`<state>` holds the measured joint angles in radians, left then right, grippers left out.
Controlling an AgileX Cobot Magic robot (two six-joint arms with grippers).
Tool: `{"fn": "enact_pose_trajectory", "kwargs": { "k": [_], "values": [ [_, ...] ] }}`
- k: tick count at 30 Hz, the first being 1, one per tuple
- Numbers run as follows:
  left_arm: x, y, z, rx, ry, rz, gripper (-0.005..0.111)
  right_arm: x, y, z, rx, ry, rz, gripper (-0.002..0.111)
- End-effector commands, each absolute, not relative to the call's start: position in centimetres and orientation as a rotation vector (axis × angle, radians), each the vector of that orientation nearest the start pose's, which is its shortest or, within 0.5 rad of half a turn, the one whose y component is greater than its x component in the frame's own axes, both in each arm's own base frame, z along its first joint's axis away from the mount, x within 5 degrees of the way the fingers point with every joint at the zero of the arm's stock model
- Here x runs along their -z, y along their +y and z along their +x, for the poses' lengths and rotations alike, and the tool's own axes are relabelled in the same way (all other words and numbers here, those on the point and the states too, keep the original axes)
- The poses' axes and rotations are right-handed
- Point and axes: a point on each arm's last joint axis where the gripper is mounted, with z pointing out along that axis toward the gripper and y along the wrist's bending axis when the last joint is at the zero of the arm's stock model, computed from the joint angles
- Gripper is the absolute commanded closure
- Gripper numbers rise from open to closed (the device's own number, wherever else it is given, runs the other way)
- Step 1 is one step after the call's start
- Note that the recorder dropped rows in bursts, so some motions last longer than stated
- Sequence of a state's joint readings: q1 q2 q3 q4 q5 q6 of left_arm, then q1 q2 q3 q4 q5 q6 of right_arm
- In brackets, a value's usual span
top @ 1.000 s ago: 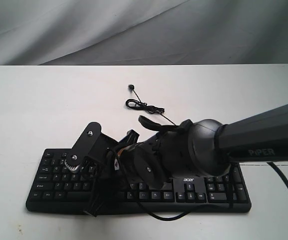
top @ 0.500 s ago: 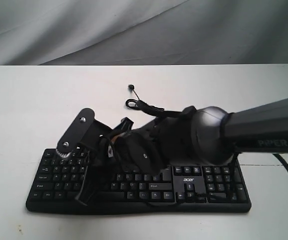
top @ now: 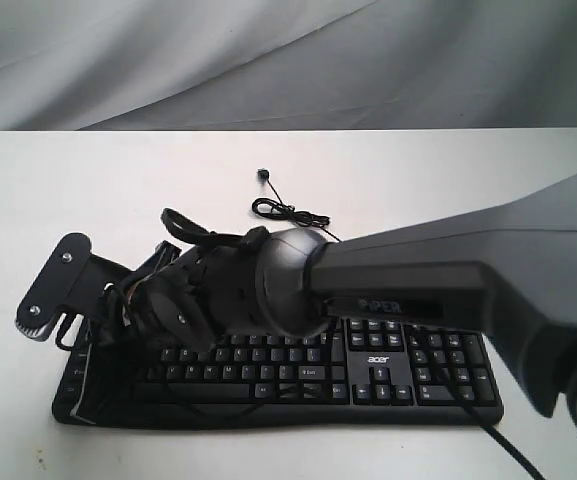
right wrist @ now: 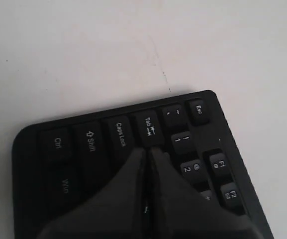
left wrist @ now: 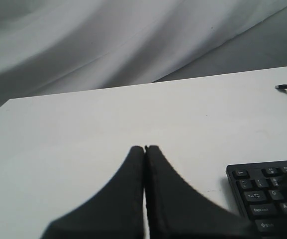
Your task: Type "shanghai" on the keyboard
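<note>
The black keyboard point(top: 398, 365) with white legends and an "acer" logo lies at the front of the white table. My right arm reaches across it to its left end. The right gripper point(top: 76, 388) is shut with nothing between its fingers. In the right wrist view the closed tips point(right wrist: 147, 149) sit just above the keyboard point(right wrist: 88, 142), at the near edge of the Tab and Caps Lock keys. My left gripper point(left wrist: 144, 147) is shut and empty over bare table, apart from the keyboard's corner point(left wrist: 267, 191). The left arm does not show in the exterior view.
The keyboard's thin black cable point(top: 288, 212) lies coiled on the table behind it, with its plug point(top: 262, 175) farther back; the plug end also shows in the left wrist view point(left wrist: 282, 87). A grey cloth backdrop point(top: 288, 60) hangs beyond the table's far edge.
My right arm has swept left along the keyboard, from the middle keys to the left end. The fingers stayed shut throughout.
</note>
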<state>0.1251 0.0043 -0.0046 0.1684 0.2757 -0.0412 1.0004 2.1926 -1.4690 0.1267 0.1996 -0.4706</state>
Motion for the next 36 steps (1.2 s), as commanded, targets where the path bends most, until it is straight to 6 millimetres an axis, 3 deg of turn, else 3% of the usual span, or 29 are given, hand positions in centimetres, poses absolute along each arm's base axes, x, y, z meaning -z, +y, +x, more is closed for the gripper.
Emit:
{"fn": "enact_pose_trajectory", "kwargs": {
  "k": [1,15,26,31,36],
  "values": [
    [-18.9,1.0,5.4,-0.208,1.75,-0.034,0.107,-12.4,40.2,25.2,-0.341,1.896,-1.516,0.108],
    [-18.9,1.0,5.4,-0.208,1.75,-0.034,0.107,-12.3,40.4,25.3,-0.345,1.874,-1.494,0.108],
    [-18.9,1.0,5.4,-0.208,1.75,-0.034,0.107,-10.7,40.4,25.3,-0.339,1.91,-1.51,0.108],
    [-18.9,1.0,5.4,-0.208,1.75,-0.034,0.107,-10.7,40.4,25.3,-0.339,1.91,-1.51,0.108],
    [-18.9,1.0,5.4,-0.208,1.75,-0.034,0.107,-12.3,40.2,25.3,-0.341,1.892,-1.508,0.108]
  ]
}}
